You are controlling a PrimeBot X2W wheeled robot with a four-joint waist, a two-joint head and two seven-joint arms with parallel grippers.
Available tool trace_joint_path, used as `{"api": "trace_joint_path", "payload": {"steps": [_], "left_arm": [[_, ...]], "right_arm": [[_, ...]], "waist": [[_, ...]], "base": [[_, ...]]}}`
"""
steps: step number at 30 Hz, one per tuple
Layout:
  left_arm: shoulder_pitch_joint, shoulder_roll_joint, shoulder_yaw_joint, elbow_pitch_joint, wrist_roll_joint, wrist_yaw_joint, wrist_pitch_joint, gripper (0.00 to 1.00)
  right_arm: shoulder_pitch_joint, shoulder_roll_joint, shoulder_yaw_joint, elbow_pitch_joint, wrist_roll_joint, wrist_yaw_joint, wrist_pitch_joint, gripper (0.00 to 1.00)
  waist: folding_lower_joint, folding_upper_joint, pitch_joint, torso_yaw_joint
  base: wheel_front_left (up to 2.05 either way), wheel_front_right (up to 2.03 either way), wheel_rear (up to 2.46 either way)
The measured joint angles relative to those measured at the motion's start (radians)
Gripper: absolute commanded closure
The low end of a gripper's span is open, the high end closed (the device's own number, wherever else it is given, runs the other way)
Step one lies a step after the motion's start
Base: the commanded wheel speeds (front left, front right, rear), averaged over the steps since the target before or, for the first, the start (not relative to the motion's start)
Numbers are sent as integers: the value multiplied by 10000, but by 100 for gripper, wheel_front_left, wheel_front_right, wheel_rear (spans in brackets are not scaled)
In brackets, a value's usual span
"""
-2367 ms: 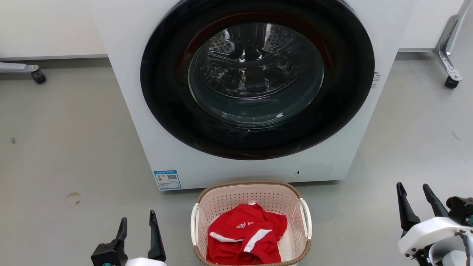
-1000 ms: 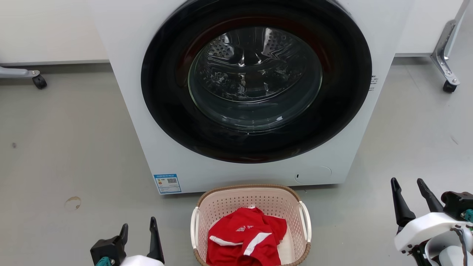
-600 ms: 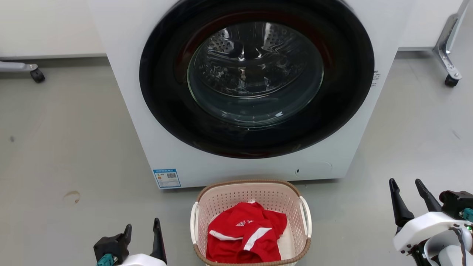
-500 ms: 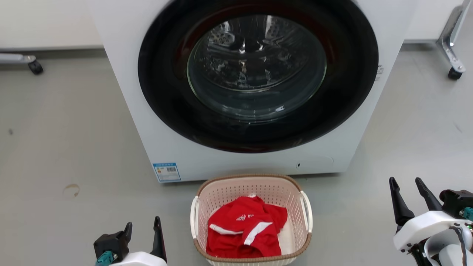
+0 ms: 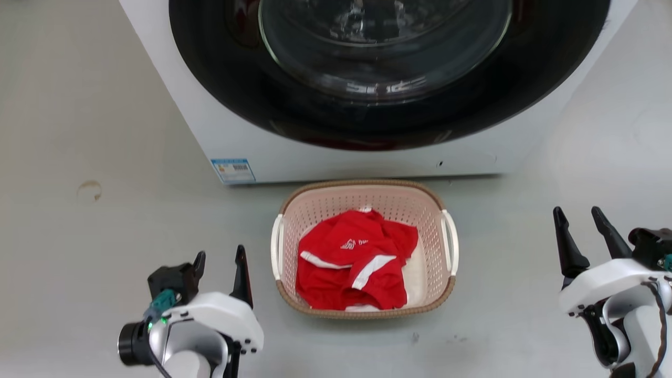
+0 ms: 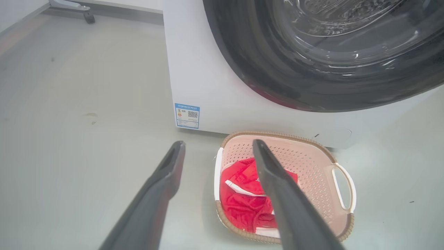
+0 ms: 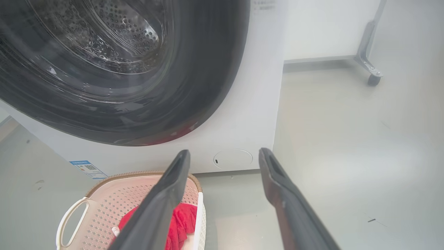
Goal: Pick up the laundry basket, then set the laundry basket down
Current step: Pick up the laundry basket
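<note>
Left gripper (image 5: 220, 251): fingers parted, empty, still well above and short of the left white handle (image 5: 274, 247). Laundry basket (image 5: 362, 185) sits on the grey floor (image 5: 105, 131) close before the washing machine (image 5: 336, 164), between both arms, handled sides facing left and right. Perforated pale plastic, brown woven-look rim, soft red garment (image 5: 352, 257) inside; probably light and rigid. Right gripper (image 5: 576, 210): parted, empty, well apart from the right handle (image 5: 452, 241). Left arm is nearer.

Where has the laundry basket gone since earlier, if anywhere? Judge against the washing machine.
No. The laundry basket still sits before the washing machine, right of its blue label; the camera tilted.
</note>
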Motion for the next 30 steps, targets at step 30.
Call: {"api": "trace_joint_path", "payload": {"steps": [30], "left_arm": [[-4961, -558, -1918, 4161, -2259, -1400, -2111, 0]], "right_arm": [[-1823, -771, 673, 10, 1060, 4, -230, 0]], "waist": [[1, 0, 5088, 968]], "base": [[0, 0, 0]]}}
